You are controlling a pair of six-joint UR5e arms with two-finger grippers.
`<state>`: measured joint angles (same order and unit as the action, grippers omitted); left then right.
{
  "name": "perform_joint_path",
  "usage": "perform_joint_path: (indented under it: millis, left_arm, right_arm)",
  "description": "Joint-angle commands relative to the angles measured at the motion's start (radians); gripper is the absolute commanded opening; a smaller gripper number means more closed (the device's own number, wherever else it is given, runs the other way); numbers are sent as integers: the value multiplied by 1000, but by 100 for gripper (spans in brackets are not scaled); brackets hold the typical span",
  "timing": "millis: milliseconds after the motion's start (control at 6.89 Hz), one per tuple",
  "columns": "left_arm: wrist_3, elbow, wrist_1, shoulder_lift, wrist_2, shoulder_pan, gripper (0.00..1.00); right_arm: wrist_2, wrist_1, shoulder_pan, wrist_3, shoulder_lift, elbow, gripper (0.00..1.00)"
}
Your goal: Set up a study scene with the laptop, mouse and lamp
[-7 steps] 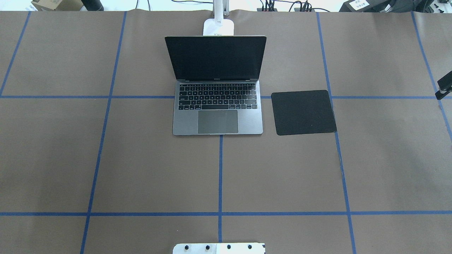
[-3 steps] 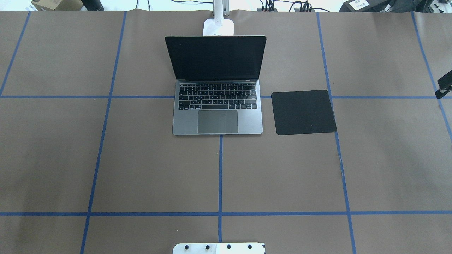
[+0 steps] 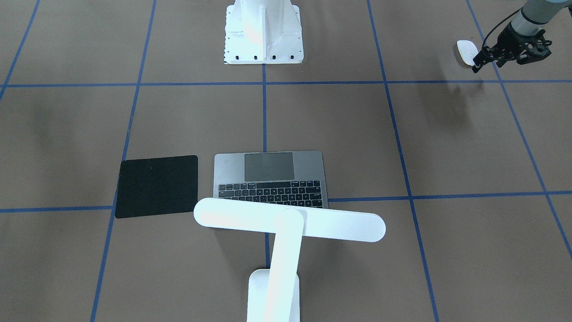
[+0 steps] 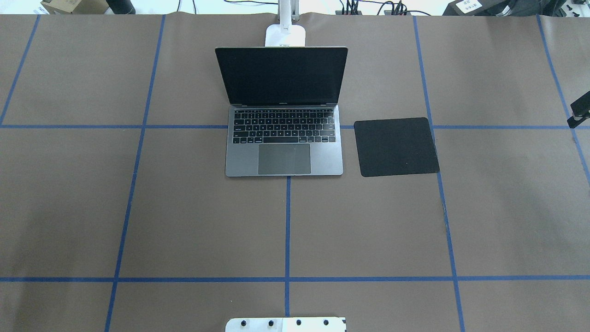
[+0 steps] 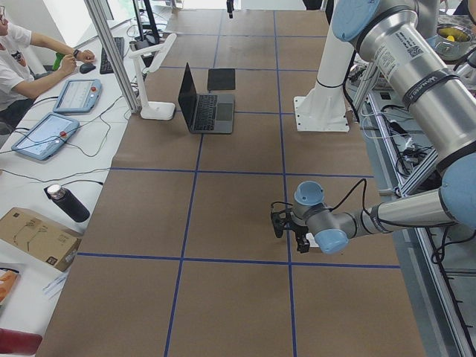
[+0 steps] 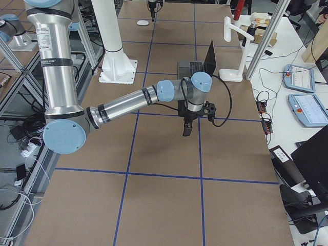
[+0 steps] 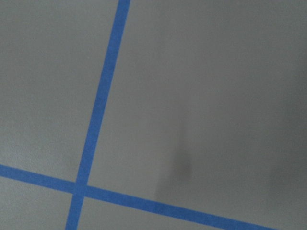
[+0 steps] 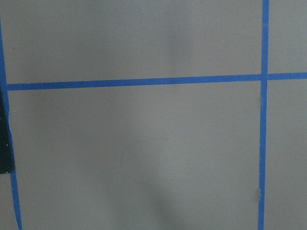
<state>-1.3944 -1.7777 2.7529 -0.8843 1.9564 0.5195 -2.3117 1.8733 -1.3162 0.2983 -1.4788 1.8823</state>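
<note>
The laptop [image 4: 284, 152] is seen open in the middle of the counter [image 4: 138, 221], toward the side far from the robot, with its dark screen raised and turned to the robot. The lamp [image 3: 290, 221] is placed directly behind it. Its base is set on the counter just behind the screen, and its long bar head is held above the screen's top edge, so that the screen is hidden in the front-facing view. A black mouse mat [image 4: 396, 146] is laid flat just beside the laptop, on the robot's right, with a narrow gap between them. The mouse [image 3: 466, 51] is found well apart from these, lying on the counter at the robot's left end, near the robot's side. The left hand [image 3: 507, 50] is held just beside it. In the front-facing view one black fingertip overlaps the rim of the mouse, but in the right side view a gap is seen between them, so the mouse is not grasped. This hand is released. The right hand [image 4: 580, 110] is seen only in part at the right edge of the overhead view, beyond the mat. In the right side view it hangs above the counter with its fingers pointed down, and it is released too. The counter is crossed by blue tape lines [image 4: 287, 230], and the white pedestal [image 3: 263, 33] is bolted at the middle of the robot's side.
</note>
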Motion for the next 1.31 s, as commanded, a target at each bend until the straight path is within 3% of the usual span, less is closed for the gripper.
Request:
perform_joint_path:
  millis: [0,580,1161]
  left_arm:
    - [-58,0,47,38,-2,-108,100]
    - [-230,1,51,24,-92,-327,99]
    - [-226,24,79,21,-128,-391,99]
  right_arm:
    - [-2,0,0,1,-1,0,99]
    - [-6,-14,0,-1,-3,-8,99]
    - [-8,-20,2,2,0,-8,99]
